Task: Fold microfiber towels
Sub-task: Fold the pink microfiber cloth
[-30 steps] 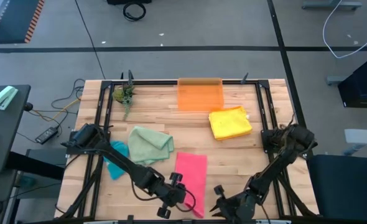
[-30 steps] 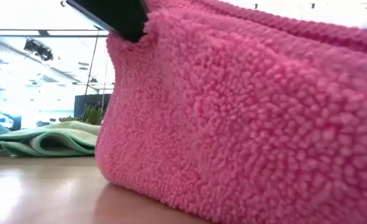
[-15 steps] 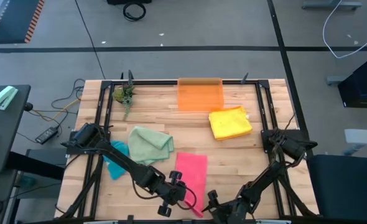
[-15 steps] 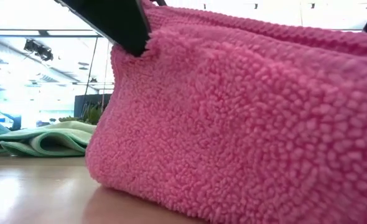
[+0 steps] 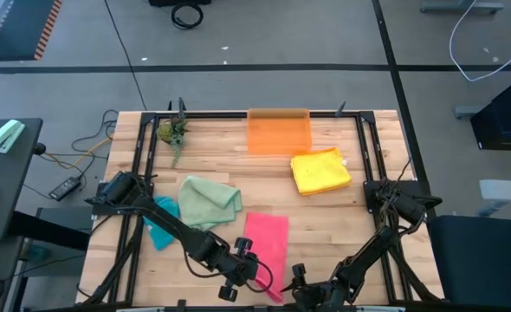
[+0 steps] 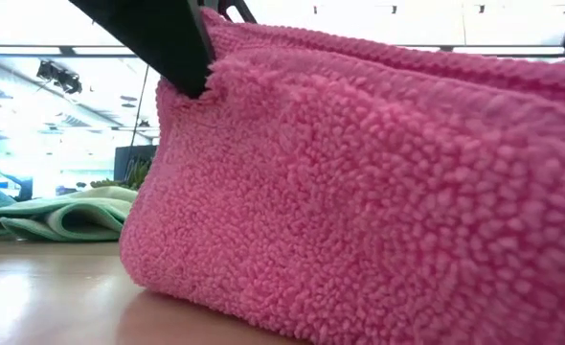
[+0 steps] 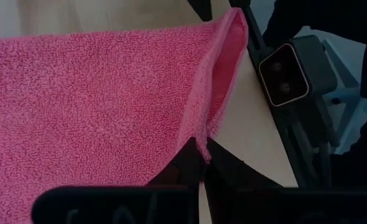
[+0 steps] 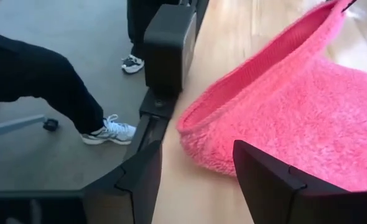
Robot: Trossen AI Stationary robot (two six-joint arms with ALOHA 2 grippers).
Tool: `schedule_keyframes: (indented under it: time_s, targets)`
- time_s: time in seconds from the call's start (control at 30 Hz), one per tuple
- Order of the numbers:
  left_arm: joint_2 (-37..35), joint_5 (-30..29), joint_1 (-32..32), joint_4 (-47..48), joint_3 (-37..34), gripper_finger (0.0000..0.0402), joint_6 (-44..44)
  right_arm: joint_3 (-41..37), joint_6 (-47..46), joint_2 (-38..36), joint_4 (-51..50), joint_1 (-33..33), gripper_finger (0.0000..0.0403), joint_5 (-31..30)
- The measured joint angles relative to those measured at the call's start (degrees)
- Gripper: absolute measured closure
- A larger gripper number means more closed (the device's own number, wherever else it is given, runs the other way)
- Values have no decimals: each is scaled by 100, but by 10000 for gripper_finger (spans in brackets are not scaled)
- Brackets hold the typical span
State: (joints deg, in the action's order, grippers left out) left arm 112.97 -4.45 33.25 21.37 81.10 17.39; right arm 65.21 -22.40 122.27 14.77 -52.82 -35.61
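Note:
A pink towel lies on the table's near middle, its near edge raised. My left gripper is shut on the towel's near left corner. My right gripper stands open at the near edge, right of the towel. Its fingers stand on either side of the sagging near right corner, just short of it. The low view is filled by the pink towel, with a dark finger at its top edge. My left gripper pinches the pink towel's near left corner between its two fingers. The fingers slant down from the table's near left. The corner is lifted off the table. The near edge stands up as a sagging fold, and the rest lies flat toward the far side.
A sage green towel and a teal towel lie left of the pink one. A folded yellow towel and an orange bin are farther back, with a small plant at the far left. A person's legs stand beyond the near edge.
My right gripper has moved down and toward the table's left, up to the pink towel's near right corner. The towel's raised near edge has sagged and bulged outward while my left gripper kept its hold in place.

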Motion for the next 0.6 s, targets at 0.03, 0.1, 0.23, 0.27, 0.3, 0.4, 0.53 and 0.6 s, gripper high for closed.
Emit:
schedule_keyframes:
  time_s: [0.03, 0.1, 0.23, 0.27, 0.3, 0.4, 0.53, 0.6]
  targets:
    - [0, 0, -11, 0, 0, 384, 0, 0, -5, 0, -22, 0, 198, -42]
    - [0, -4, -34, 0, 2, 391, 0, 0, -10, -2, 15, 14, 198, -161]
    - [-2, -4, -48, 0, 2, 392, 2, 2, -92, 53, 72, 22, 198, -208]
    - [-2, -2, -48, -1, 2, 389, 0, 7, -124, 110, 185, 14, 198, -207]
    - [-2, -4, -46, -4, 2, 386, -2, 7, -107, 197, 274, 1, 198, -234]
    - [-2, -2, -46, -4, 2, 385, 0, 132, -60, 456, 392, -8, 199, -315]
    - [-4, -4, -46, 0, 4, 395, 3, 336, 47, 532, 303, -41, 205, -566]
    - [-4, -4, -46, 0, 7, 392, 2, 413, 8, 534, 99, -54, 213, -665]
